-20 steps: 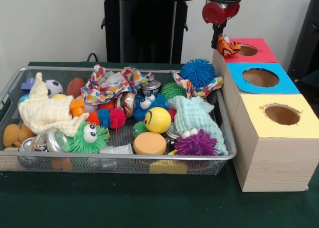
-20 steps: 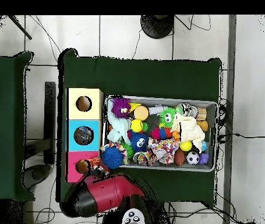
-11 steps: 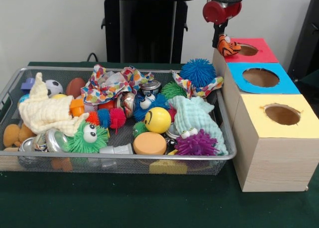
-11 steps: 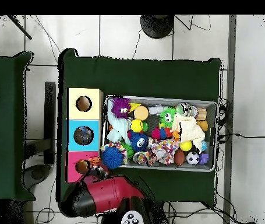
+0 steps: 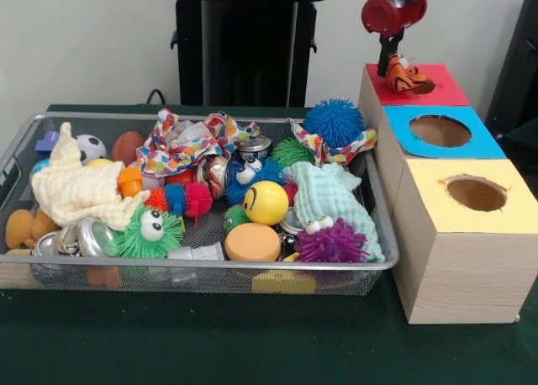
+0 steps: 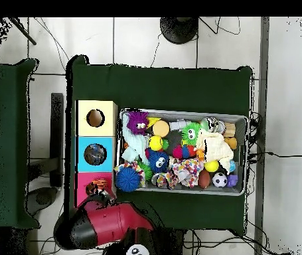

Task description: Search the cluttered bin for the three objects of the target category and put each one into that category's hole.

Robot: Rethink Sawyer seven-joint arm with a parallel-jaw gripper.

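Note:
A small orange striped tiger toy (image 5: 407, 75) hangs over the hole of the red-topped box (image 5: 441, 92), hiding most of that hole. My gripper (image 5: 392, 64) comes down from above and is shut on the toy's upper left end. In the overhead view the tiger toy (image 6: 99, 184) lies above the red box (image 6: 83, 191), with the red arm (image 6: 103, 223) just below it hiding the gripper. The wire mesh bin (image 5: 210, 266) to the left holds several toys, among them a blue spiky ball (image 5: 334, 121) and a yellow smiley ball (image 5: 266, 203).
A blue-topped box (image 5: 477, 146) and a yellow-topped box (image 5: 430, 193), each with a round hole, stand in a row with the red one, right of the bin. The bin also holds a purple fuzzy toy (image 5: 332, 242), a green fuzzy toy (image 5: 147, 231) and cloths.
The gripper has carried the tiger toy to the right, from the red box's left edge to over its hole. The bin's contents have not moved.

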